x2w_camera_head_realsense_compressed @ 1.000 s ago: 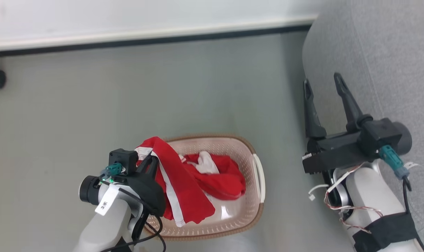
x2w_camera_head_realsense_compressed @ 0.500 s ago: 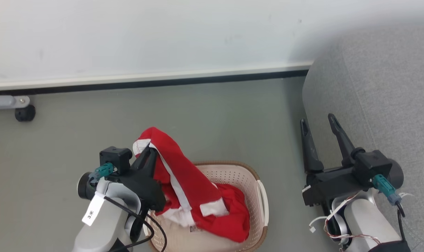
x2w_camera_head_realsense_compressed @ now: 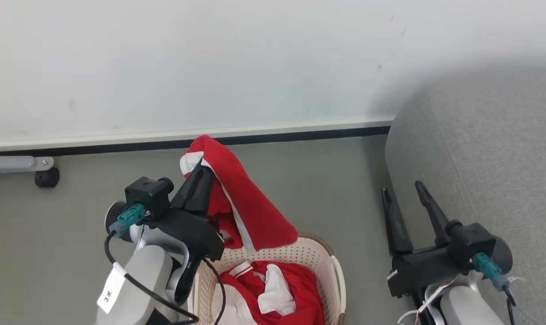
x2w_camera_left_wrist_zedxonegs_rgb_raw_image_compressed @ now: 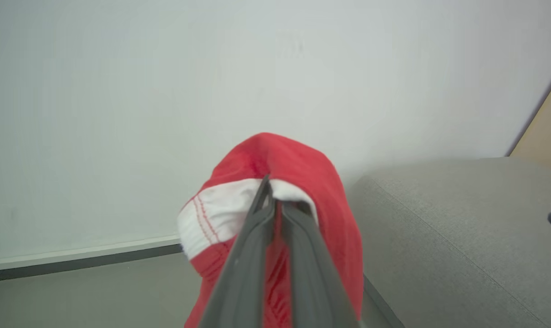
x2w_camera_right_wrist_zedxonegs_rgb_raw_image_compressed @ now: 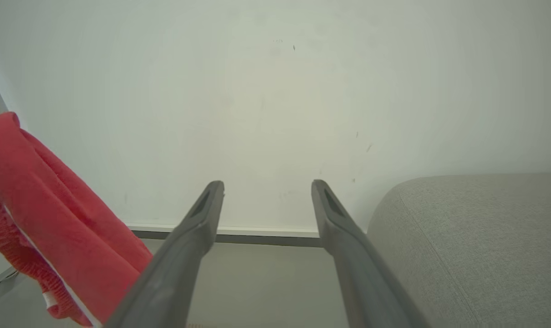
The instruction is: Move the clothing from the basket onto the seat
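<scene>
Left tool point(x2w_camera_head_realsense_compressed: 201, 168), clamped on clothing point(x2w_camera_head_realsense_compressed: 250, 212), has hoisted it above the basket point(x2w_camera_head_realsense_compressed: 321, 240); right tool point(x2w_camera_head_realsense_compressed: 402, 188) gapes empty; seat point(x2w_camera_head_realsense_compressed: 480, 158) next.

A plain white wall point(x2w_camera_head_realsense_compressed: 210, 67) meets the smooth grey-green floor point(x2w_camera_head_realsense_compressed: 322, 180) along a white skirting board point(x2w_camera_head_realsense_compressed: 277, 128) with a dark strip below, a black caster wheel point(x2w_camera_head_realsense_compressed: 46, 177) stands near it at the left, and the grey sofa point(x2w_camera_head_realsense_compressed: 480, 158) stands against the wall at the right.

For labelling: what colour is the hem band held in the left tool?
White band, red stitching, on red clothing; clearest in left wrist view.
</scene>
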